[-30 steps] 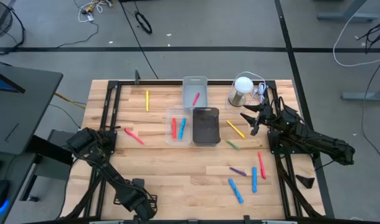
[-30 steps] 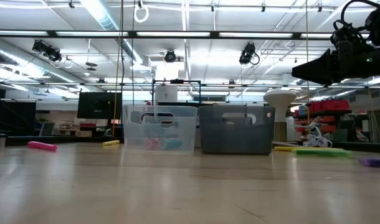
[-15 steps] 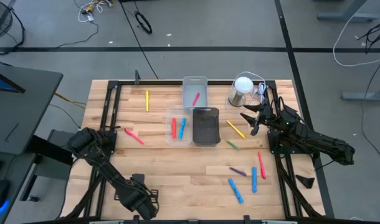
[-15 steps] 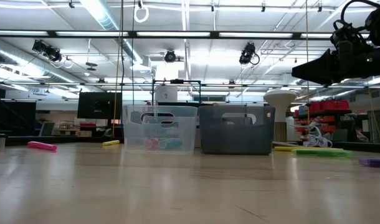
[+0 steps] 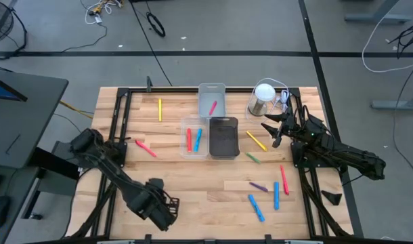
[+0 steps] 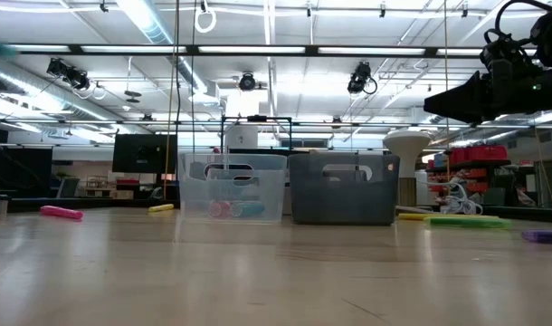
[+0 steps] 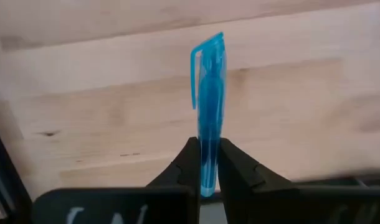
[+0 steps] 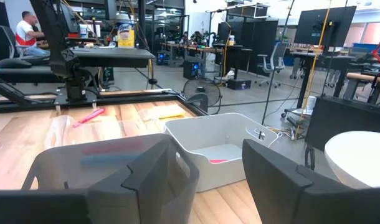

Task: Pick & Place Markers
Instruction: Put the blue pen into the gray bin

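Because its load must travel to the bins, the left pincer [image 7: 207,171] at the table's [image 5: 206,196] near left clenches a blue marker [image 7: 209,93]; the right pincer [image 5: 273,132] waits released by the dark bin [image 5: 223,137].

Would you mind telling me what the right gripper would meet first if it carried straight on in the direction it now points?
Most likely the clear bin holding a red and a blue marker. The open right gripper faces it directly, with the pale bin beside that line. Depth is hard to judge, and it may pass above the rim.
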